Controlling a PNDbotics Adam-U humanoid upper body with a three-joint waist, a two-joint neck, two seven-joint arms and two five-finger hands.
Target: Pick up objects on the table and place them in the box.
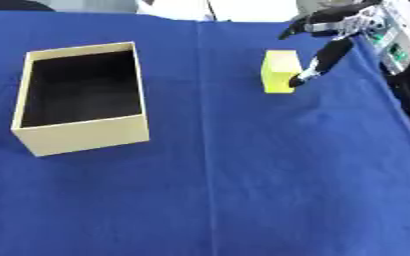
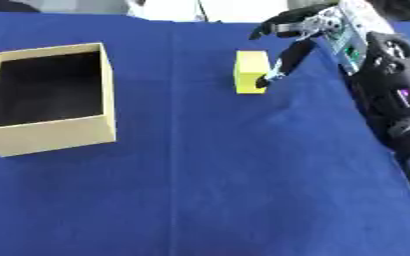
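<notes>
Since the yellow block is not yet held, these lines cover the approach.

Right hand: the right hand [image 2: 309,30] comes in from the upper right, its fingers spread apart and holding nothing; one dark fingertip [image 2: 266,80] reaches down to the block's right face and looks to be touching or just beside it.

Left hand: it shows in neither view.

Yellow block: the yellow block [image 1: 279,71] stands on the blue bench [image 1: 243,175] just right of centre, well apart from the box.

Box: the box [image 1: 84,135] sits open-topped at the left, its dark inside showing nothing.

Step in hand: by my reading, closing on the block for the first pick.

Doing it well: I would lower the hand so that the thumb stays at the block's near right side while the fingers come down on its far side, then close across the block. A lone fingertip pressing from the right may slide or tip the block leftward, so contact on both sides should come together.

Long axis: the block looks about as long as it is wide, with no clear long axis.

Facing: its square top faces upward, one of its square sides toward the robot.
</notes>
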